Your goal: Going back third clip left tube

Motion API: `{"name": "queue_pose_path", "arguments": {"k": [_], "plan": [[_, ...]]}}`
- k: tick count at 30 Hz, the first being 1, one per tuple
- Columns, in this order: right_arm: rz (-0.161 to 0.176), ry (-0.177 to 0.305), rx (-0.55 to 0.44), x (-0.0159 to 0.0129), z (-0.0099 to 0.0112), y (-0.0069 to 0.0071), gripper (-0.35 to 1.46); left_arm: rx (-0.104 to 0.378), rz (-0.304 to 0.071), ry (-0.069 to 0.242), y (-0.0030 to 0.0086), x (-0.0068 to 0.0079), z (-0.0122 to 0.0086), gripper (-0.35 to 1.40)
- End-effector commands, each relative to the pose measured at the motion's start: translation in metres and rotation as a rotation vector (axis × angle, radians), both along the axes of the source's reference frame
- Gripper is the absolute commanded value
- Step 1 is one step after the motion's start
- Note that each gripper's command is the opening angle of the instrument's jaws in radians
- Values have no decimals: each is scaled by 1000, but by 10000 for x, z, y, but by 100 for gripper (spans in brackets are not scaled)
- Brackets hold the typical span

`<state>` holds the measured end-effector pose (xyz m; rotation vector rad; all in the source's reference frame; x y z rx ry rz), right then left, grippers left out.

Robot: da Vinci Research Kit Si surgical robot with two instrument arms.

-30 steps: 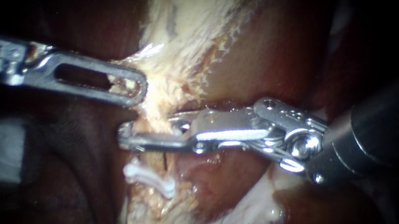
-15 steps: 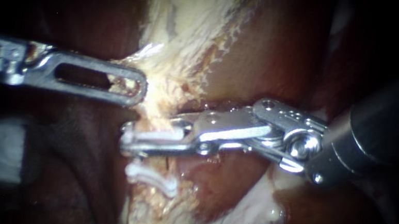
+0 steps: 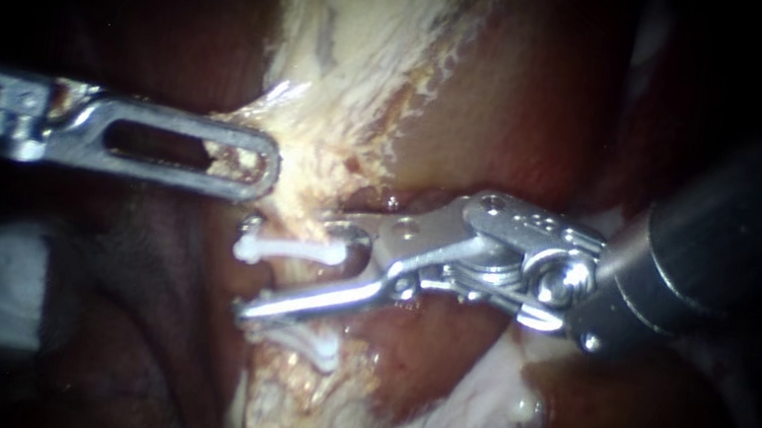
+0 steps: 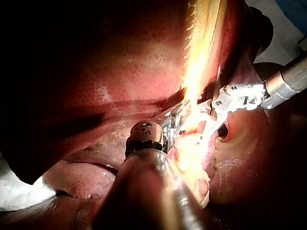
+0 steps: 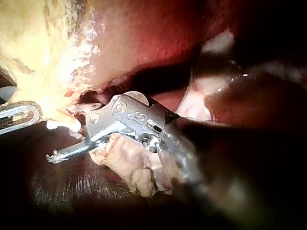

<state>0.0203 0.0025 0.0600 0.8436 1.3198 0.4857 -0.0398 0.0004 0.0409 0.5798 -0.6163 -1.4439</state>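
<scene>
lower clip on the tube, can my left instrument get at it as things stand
Probably not. The left instrument has its jaws shut on pale tissue higher up, and the right instrument, jaws open, holds its lower jaw across just above the lower clip, in the way.

There are no words, labels or signs to read here. The only marks are tiny ones stamped into the shiny metal near the tip of the right instrument (image 5: 62, 136) and on the round metal part of the left instrument (image 3: 254, 164).
</scene>
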Motion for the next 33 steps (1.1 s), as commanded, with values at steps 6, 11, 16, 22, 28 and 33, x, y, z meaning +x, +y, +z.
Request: {"name": "queue_pose_path", "arguments": {"k": [6,11,16,22,28,33], "plan": [[28,-13,-47,0,14,7,60,3,1,-2,-2,-1,-5,-35],[28,-9,-64,-2,17,9,60,3,0,-1,-3,-2,-6,-35],[25,-10,-63,-6,15,9,60,3,0,-1,-3,-2,-8,-35],[15,-4,-63,-26,7,3,60,3,2,-3,-1,1,-4,-35],[2,9,-87,-60,-4,-6,60,3,4,-4,0,2,-1,-35],[8,30,-199,-98,-12,-10,60,3,4,-4,1,3,1,-35]]}}
